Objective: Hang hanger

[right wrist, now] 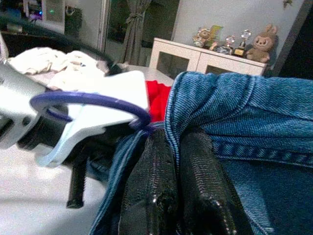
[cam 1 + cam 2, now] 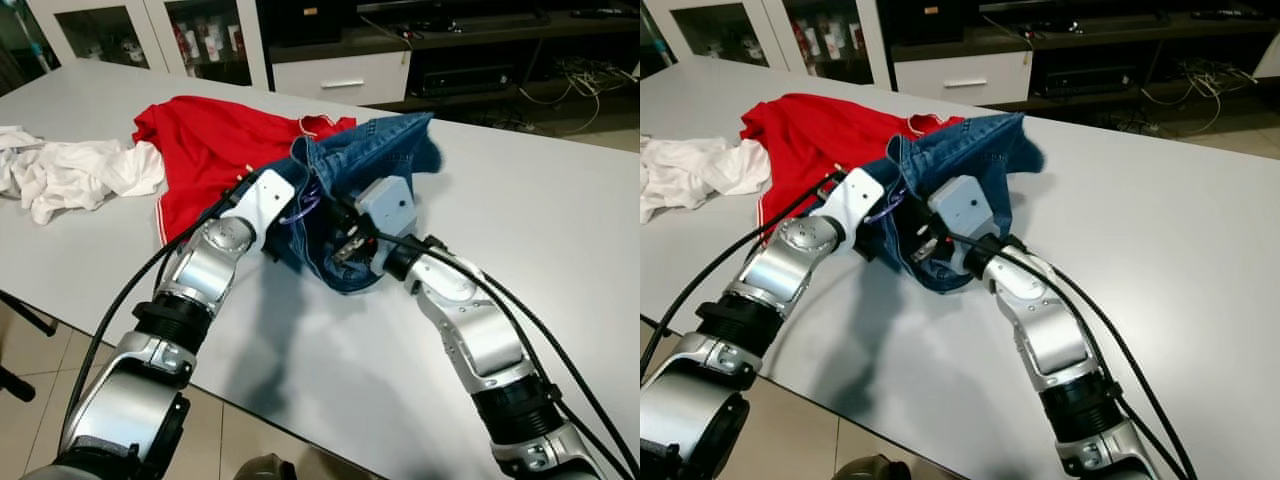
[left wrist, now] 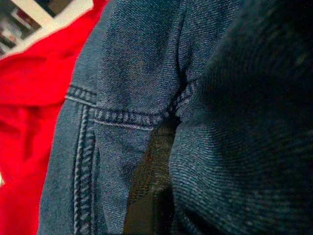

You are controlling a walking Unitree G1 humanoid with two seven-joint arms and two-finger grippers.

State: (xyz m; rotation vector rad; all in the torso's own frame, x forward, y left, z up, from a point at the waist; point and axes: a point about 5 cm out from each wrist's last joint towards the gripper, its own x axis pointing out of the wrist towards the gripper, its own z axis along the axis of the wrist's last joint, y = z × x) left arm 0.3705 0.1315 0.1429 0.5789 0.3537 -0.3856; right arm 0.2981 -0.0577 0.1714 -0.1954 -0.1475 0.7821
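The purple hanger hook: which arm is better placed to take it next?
Probably the left. The purple hanger hook curves right beside the left tool, while the right tool is shut on the jeans waistband.

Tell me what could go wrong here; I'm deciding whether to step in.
1. The right claw pinches only the jeans' top edge, so the denim could slip out.
2. The purple hanger hook lies close to the left arm and could snag on it.
3. The jeans overlap the red shirt, so lifting them might drag the shirt across the table.
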